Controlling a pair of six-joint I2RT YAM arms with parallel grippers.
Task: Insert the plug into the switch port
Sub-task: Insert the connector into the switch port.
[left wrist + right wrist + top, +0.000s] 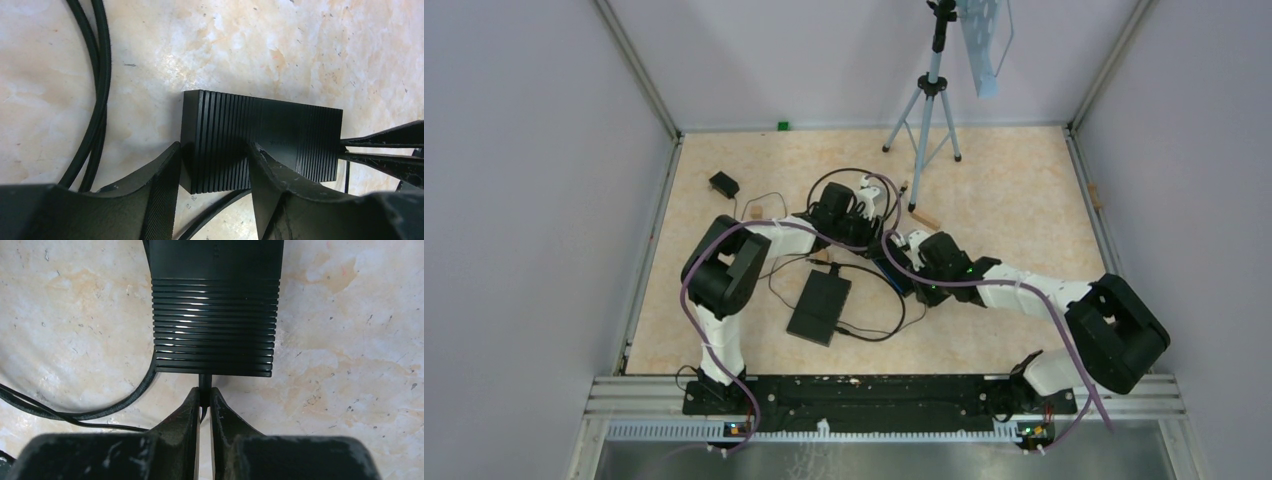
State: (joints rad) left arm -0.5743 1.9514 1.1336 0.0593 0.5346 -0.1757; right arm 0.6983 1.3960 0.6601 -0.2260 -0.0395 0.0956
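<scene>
Right pincer (204,396), nearest us, pinches the thin plug (205,382), whose long axis points straight ahead into the near face of the ribbed switch (215,315) on the desk (350,340); we judge seating needs a forward push. Left pincer (212,149) straddles the switch's opposite end; we cannot tell whether it grips.

Work surface is a beige marbled tabletop (1014,180), scuffed and speckled in the wrist views. It is boxed in on the left, back and right by plain grey-lavender wall panels (534,200) with aluminium corner posts (639,68). Light tripod (929,100) stands near the far edge, a pale perforated panel (984,35) at its top. Small green block (782,126) sits against the back wall, aluminium rail (629,397) runs along the near edge, and lighting is even and diffuse.
</scene>
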